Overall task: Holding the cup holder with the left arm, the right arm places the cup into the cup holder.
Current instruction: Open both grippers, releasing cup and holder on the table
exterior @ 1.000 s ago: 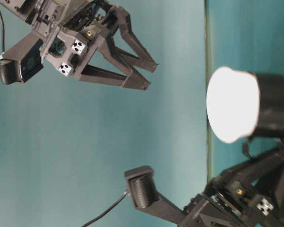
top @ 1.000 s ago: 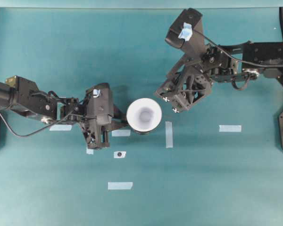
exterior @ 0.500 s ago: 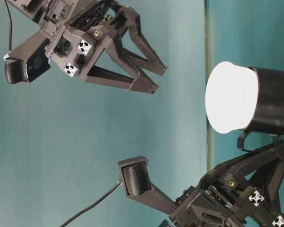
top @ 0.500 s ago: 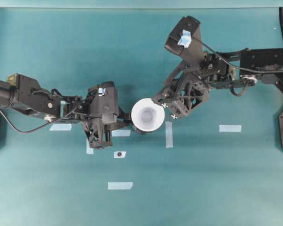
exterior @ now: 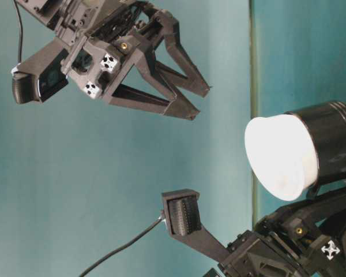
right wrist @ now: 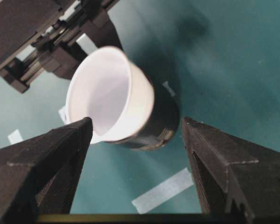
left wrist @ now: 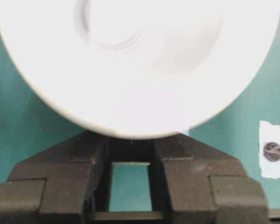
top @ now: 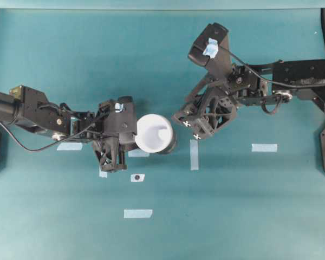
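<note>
The white cup (top: 153,134) sits inside the glossy black cup holder (top: 171,145), and both lean with the rim tipped toward the left arm. My left gripper (top: 132,141) is shut on the holder's side tab, which the cup's rim (left wrist: 135,60) mostly hides; its fingers (left wrist: 60,163) are dark below the rim. My right gripper (top: 190,125) hangs open just right of the cup, touching nothing. In the right wrist view the cup (right wrist: 107,93) and holder (right wrist: 161,116) lie beyond the spread fingers (right wrist: 51,154). The table-level view shows the cup (exterior: 279,156) in the holder (exterior: 334,141), tilted.
Pale tape strips lie on the teal table (top: 233,216): one (top: 194,154) under the right gripper, one (top: 264,147) to the right, one (top: 138,213) near the front. A tape square with a dark dot (top: 137,177) lies below the left gripper.
The cup and holder have tipped and shifted toward the left arm as its wrist turned. The right gripper came in toward the cup and stayed open.
</note>
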Available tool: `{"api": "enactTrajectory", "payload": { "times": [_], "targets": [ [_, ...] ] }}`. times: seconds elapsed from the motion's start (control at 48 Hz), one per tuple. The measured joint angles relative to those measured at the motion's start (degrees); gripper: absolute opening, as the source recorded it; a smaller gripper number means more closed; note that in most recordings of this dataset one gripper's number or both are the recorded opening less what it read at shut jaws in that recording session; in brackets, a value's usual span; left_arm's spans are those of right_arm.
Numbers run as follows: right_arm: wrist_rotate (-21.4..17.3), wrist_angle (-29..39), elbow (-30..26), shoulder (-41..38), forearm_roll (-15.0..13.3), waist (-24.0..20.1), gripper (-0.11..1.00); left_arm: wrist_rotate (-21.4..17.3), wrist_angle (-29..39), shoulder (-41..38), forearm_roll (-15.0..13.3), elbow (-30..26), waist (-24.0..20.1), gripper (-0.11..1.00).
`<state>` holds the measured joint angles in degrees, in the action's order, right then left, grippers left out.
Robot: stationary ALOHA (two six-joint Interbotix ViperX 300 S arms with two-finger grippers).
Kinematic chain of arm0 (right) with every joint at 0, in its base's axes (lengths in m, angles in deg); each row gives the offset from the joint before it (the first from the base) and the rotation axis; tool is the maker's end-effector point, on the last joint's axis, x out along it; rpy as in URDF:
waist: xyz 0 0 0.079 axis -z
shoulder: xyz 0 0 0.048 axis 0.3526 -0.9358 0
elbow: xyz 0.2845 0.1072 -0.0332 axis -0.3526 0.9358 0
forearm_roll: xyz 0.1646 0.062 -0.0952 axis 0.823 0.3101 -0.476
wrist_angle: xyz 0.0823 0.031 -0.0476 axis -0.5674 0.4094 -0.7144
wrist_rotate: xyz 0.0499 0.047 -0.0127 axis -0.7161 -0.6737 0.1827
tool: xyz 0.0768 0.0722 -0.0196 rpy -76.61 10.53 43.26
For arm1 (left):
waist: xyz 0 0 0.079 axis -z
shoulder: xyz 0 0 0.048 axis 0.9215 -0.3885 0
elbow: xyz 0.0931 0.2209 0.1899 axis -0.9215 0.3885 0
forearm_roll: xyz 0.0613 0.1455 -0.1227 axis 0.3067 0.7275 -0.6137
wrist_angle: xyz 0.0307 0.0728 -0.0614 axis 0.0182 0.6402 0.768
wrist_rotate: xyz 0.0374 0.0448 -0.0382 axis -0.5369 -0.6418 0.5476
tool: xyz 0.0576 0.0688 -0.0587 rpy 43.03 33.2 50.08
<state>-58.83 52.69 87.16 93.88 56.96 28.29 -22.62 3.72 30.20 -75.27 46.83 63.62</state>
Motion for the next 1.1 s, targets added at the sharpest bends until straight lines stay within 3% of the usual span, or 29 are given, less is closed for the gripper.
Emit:
{"api": "enactTrajectory", "payload": {
  "times": [0.229, 0.292, 0.542, 1.104],
  "targets": [
    [0.1, -0.1, 0.0, -0.1, -0.1, 0.0, 0.82, 0.0, 0.3, 0.0, -0.1, 0.0, -0.3, 0.78],
    [0.0, -0.1, 0.0, 0.0, 0.0, -0.1, 0.82, 0.0, 0.3, 0.0, 0.0, 0.0, -0.4, 0.87],
    [0.0, -0.1, 0.2, -0.1, 0.0, -0.1, 0.82, 0.0, 1.1, 0.4, -0.1, 0.0, -0.4, 0.86],
    [0.0, -0.2, 1.8, 0.3, 0.0, -1.1, 0.82, 0.1, 10.6, 7.9, -0.1, 0.4, -0.2, 0.86]
  ]
}}
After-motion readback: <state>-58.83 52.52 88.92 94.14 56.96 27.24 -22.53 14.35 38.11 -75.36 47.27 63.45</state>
